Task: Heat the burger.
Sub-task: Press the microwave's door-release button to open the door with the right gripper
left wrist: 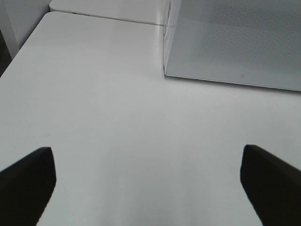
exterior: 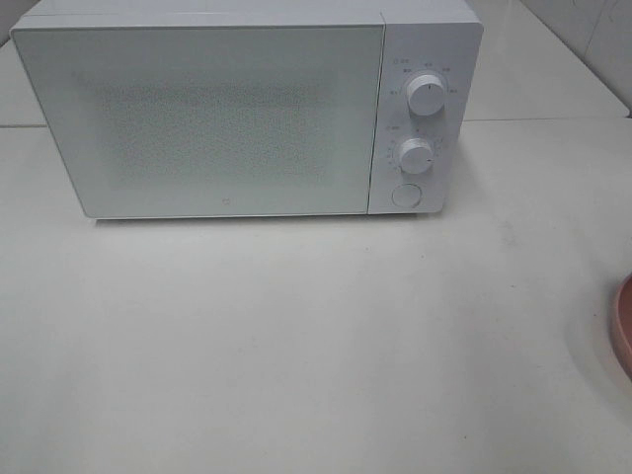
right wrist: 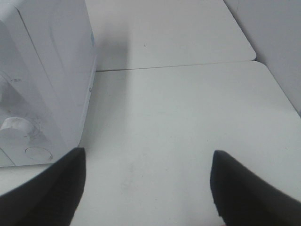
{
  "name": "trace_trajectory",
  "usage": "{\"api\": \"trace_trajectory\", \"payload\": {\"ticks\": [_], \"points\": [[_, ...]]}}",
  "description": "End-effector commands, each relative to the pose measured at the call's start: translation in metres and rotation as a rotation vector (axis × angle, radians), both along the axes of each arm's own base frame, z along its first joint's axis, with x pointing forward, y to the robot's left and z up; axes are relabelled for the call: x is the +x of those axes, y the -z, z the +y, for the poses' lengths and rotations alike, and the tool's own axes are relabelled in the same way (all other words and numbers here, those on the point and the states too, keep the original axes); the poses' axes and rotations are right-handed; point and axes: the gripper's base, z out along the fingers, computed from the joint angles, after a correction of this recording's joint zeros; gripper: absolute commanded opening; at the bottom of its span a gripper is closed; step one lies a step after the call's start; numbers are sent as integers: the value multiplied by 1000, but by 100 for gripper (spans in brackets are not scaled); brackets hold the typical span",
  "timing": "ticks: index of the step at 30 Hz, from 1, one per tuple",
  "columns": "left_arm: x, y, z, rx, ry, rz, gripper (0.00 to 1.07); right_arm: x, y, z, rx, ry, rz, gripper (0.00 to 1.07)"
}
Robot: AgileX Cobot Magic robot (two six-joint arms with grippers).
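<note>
Over surface (left wrist: 117, 117), left tool (left wrist: 148, 188) hovering, jaws gaping wide, holding nothing. Beside microwave (right wrist: 42, 70), right tool (right wrist: 148, 188) also hanging wide, empty. Microwave door (exterior: 197, 118) sitting closed; burger showing nowhere.

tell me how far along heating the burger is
Nothing looks done yet: the microwave door is shut and no burger shows, only a pink plate edge. In hand: nothing; the left hand and right hand hover open and empty over the table. Left: find the burger, open the door, load it, shut it, turn the knobs.
</note>
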Motion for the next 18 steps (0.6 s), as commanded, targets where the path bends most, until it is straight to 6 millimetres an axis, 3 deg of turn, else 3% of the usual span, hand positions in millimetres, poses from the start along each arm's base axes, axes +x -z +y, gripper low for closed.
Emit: {"api": "trace_trajectory", "payload": {"ticks": [1, 11, 18], "points": [[-2, 0, -1, -8, 2, -24, 100, 8, 7, -2, -25, 7, -78, 74], [-2, 0, -1, -8, 2, -24, 100, 16, 33, 1, -46, -1, -172, 72], [-2, 0, -1, -8, 2, -24, 100, 23, 55, 29, -50, -85, -174, 72]]}}
